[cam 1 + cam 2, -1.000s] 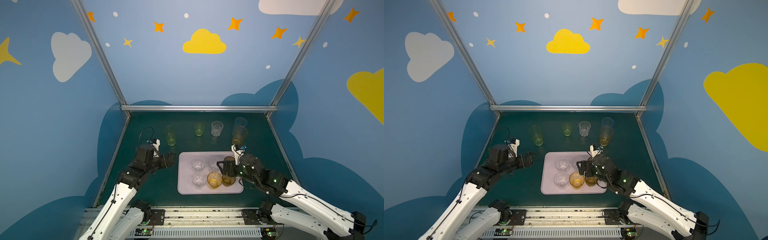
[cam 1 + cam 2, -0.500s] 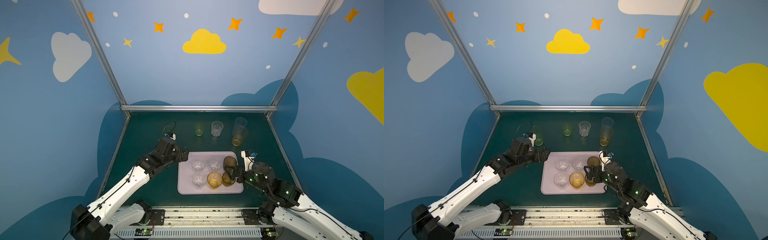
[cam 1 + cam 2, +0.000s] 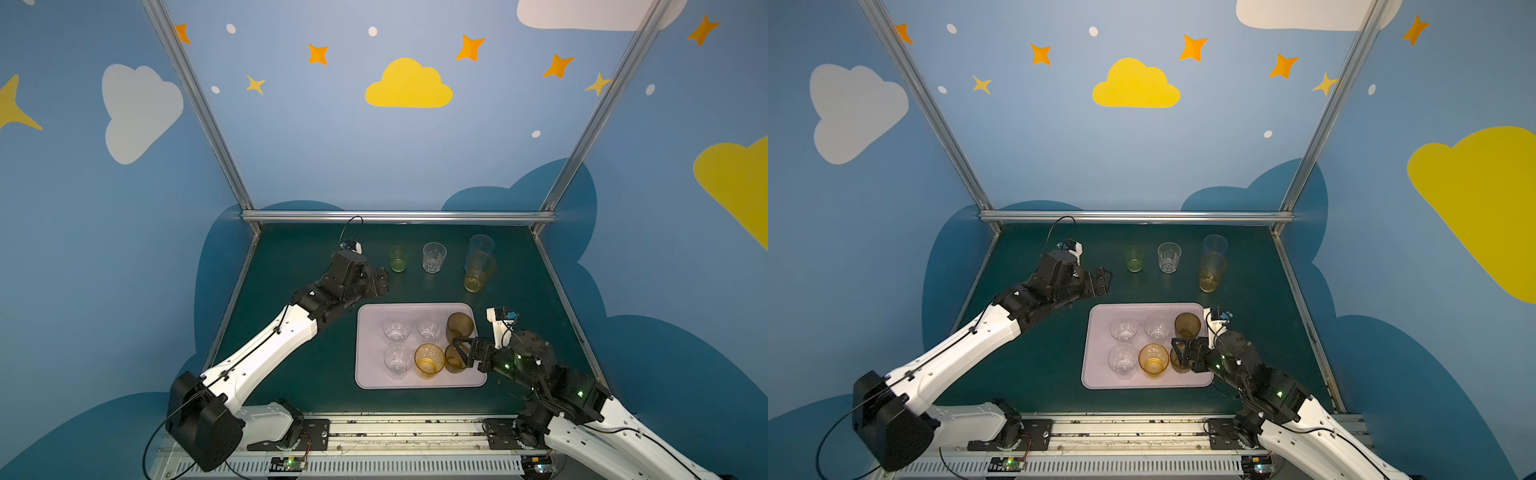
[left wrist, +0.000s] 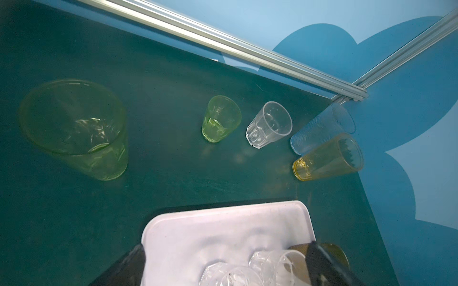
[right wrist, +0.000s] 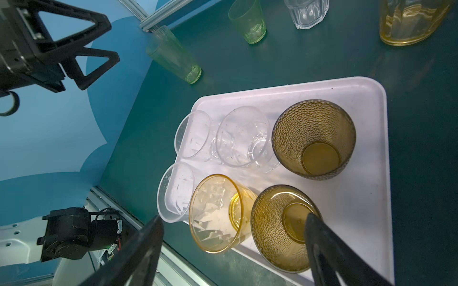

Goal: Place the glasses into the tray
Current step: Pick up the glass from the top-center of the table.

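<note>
Between blue walls [image 3: 332, 145], green tabletop [image 3: 415, 286] bears the tray [image 3: 370, 320].

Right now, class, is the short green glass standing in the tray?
No, the short green glass stands on the dark table, beyond the far rim of the tray, beside a clear glass.

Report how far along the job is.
Done: six stand in the tray: three clear glasses, an amber glass, two brown glasses. In hand: nothing; the right hand is open at the near brown glass, the left hand open near the tall green glass. Left: five on the table: that one, the short green glass, faceted clear glass, tall blue glass and tall amber glass.
</note>
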You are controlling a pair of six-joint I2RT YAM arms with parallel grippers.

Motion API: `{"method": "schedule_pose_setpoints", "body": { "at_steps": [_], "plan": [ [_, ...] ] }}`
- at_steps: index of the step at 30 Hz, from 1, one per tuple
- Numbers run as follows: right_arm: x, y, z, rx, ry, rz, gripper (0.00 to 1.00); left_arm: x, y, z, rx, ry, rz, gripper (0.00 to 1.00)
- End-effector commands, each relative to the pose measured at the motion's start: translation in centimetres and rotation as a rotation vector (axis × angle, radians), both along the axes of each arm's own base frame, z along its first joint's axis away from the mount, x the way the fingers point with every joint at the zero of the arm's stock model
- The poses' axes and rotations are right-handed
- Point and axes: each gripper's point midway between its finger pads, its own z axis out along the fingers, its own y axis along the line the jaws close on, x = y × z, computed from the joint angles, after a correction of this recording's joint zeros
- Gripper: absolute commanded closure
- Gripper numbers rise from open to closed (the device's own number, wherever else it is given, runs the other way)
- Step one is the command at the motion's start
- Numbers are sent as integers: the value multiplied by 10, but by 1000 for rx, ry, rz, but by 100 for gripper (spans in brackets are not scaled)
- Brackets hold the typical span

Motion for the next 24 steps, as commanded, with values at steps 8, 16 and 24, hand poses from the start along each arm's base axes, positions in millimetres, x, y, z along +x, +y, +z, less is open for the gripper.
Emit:
{"method": "schedule_pose_setpoints", "body": {
  "at_steps": [8, 16, 24],
  "plan": [
    [-3, -7, -14, -47, 17, 3, 12, 46, -19, -9, 113, -2, 2, 0],
    [-4, -9, -17, -61, 25, -1, 12, 82, -35, -8, 104, 5, 24, 0],
    [-11, -18, -31, -86, 73, -17, 12, 104, -44, -22, 161, 66, 8, 0]
  ]
}}
